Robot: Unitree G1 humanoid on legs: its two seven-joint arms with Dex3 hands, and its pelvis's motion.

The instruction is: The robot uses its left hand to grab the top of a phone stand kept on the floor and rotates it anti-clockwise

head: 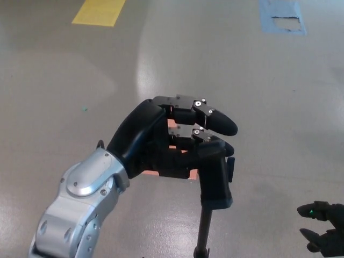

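A black phone stand rises from the floor on a thin pole point(204, 231), with a black clamp head point(216, 180) at its top. A flat orange-pink sheet behind the hand shows between the fingers. My left hand point(177, 140) comes in from the lower left on a silver forearm and is shut on the top of the stand, two fingers point(215, 119) curled over the clamp head. My right hand point(325, 231) shows only at the lower right corner, fingers apart and holding nothing, well away from the stand.
The grey polished floor point(258, 80) spreads all around. A yellow marking point(99, 11) lies at the far upper left and a blue patch point(282, 16) at the far upper right.
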